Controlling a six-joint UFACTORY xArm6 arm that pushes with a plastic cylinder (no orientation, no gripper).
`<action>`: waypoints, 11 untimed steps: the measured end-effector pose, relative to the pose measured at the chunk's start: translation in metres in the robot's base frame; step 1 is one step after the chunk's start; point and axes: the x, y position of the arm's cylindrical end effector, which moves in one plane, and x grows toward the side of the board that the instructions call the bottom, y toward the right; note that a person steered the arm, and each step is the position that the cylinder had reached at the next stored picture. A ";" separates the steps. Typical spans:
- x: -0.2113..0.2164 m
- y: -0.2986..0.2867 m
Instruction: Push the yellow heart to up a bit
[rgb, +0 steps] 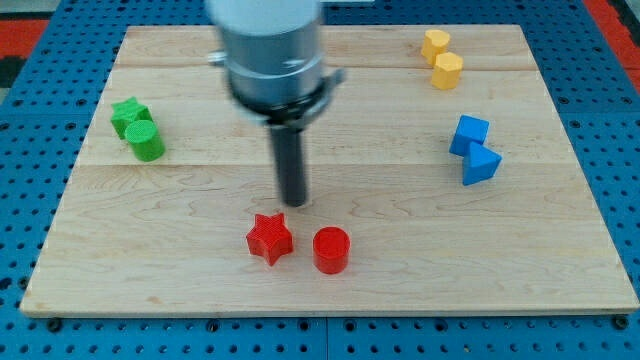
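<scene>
Near the board's middle, my tip (294, 203) (a bare rod, no jaws to open or shut) stood just above the red star (269, 238) and red cylinder (331, 250). The yellow heart (434, 44) sat far off at one o'clock, touching the yellow hexagonal block (447, 70). A push up from beneath risked shoving that neighbour along, or the heart off the board's top edge (330, 28).

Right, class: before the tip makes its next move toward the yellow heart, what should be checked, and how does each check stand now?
1. Target found: cannot tell; two yellow blocks touch at the view's top right, and which one is the heart is unclear.
2. My tip near the target: not ok; it is mid-board, far left of it.
3. Tip clear of blocks: ok; the red star and red cylinder lie just below it, untouched.
4. Room above the yellows: not ok; the board edge is close.
</scene>
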 end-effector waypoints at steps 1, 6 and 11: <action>-0.046 0.046; -0.240 0.199; -0.268 0.178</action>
